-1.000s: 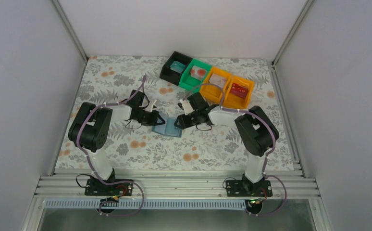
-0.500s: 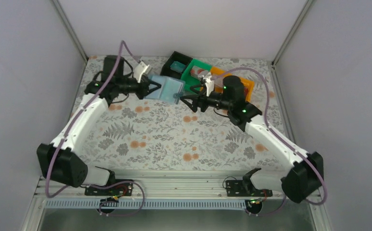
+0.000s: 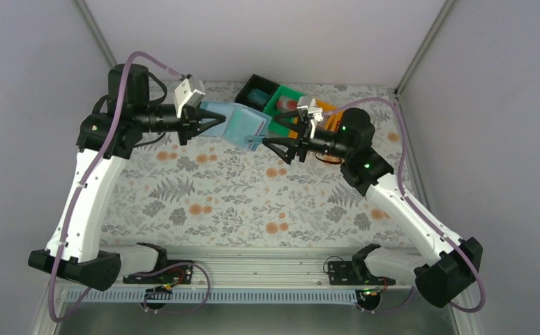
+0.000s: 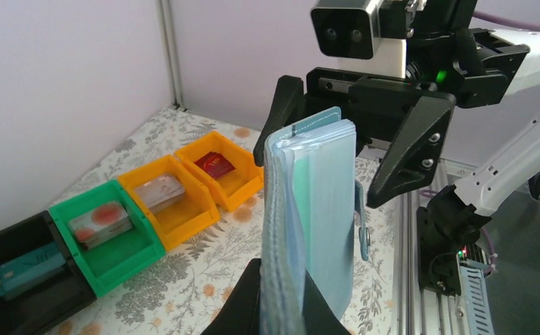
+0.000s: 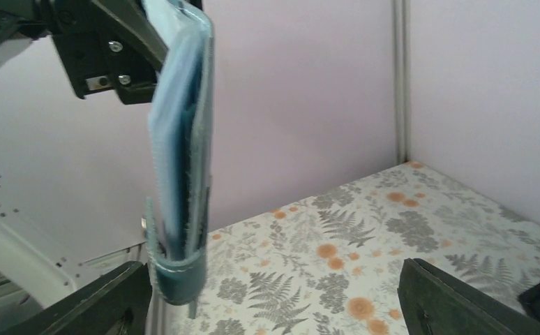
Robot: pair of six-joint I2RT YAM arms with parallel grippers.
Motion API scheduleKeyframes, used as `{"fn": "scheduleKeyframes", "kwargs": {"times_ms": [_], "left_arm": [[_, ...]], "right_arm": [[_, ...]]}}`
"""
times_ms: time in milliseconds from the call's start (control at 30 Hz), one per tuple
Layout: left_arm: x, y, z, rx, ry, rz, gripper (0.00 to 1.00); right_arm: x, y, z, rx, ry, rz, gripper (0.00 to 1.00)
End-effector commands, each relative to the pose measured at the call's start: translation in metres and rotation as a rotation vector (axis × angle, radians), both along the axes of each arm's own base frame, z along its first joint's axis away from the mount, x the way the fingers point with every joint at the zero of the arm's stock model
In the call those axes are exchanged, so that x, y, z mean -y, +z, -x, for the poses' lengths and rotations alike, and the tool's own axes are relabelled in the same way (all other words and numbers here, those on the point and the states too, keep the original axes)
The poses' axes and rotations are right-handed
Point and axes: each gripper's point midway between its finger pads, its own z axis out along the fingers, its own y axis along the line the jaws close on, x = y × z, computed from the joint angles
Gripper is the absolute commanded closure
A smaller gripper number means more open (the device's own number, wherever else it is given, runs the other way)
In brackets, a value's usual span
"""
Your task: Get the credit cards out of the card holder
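The card holder (image 3: 239, 122), a soft blue-teal wallet, hangs in the air above the back of the table, and my left gripper (image 3: 208, 124) is shut on its left end. In the left wrist view it stands edge-on (image 4: 312, 209) out of the jaws. My right gripper (image 3: 268, 134) faces it with its fingers wide open around the wallet's free end; the right wrist view shows the wallet (image 5: 180, 160) just inside the left finger (image 5: 107, 300), not pinched. Credit cards lie in the bins: a teal one (image 4: 26, 269), pale ones with red marks (image 4: 100, 222) (image 4: 159, 192) and a red one (image 4: 215, 164).
A row of bins stands at the back of the floral table (image 3: 218, 202): black (image 3: 248, 105), green (image 3: 275, 115), and two orange (image 4: 183, 213) (image 4: 243, 185), the orange ones mostly hidden under my right arm in the top view. White walls close the back and sides.
Both arms rose from the table's middle towards the back. The left one carried the wallet up off the table. The right gripper spread its part-open fingers wide.
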Motion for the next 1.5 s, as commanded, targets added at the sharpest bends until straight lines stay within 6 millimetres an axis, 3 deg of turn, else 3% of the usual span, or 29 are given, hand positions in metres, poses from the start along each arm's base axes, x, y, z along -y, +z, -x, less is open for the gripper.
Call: {"fn": "scheduleKeyframes", "kwargs": {"times_ms": [0,133,267,433,533,800,1300,1367,1467], "left_arm": [[0.001,-0.003,0.005,-0.014,-0.024,0.009,0.98],[0.002,0.0,0.01,-0.01,-0.037,0.023,0.98],[0.001,0.002,0.012,-0.006,-0.037,0.025,0.98],[0.002,0.003,0.014,-0.012,-0.048,0.038,0.98],[0.003,0.0,0.016,-0.02,-0.055,0.04,0.98],[0.005,-0.005,0.016,-0.041,-0.073,0.051,0.98],[0.007,-0.016,0.009,-0.068,-0.073,0.047,0.98],[0.007,-0.018,0.009,-0.072,-0.073,0.046,0.98],[0.007,-0.02,0.006,-0.078,-0.064,0.045,0.98]], "right_arm": [[-0.005,0.028,0.022,0.072,0.116,-0.031,0.1],[-0.007,0.04,0.025,0.089,0.138,-0.05,0.12],[-0.009,0.047,0.021,0.069,0.133,-0.065,0.25],[-0.011,0.031,0.011,0.023,0.094,-0.047,0.49],[-0.013,0.033,0.011,0.026,0.101,-0.05,0.54],[-0.029,0.018,0.002,-0.019,0.105,-0.019,0.51],[-0.055,0.016,0.011,-0.023,0.176,-0.023,0.46],[-0.059,0.018,0.009,-0.037,0.173,-0.028,0.52],[-0.065,0.019,0.005,-0.069,0.161,-0.029,0.76]]}}
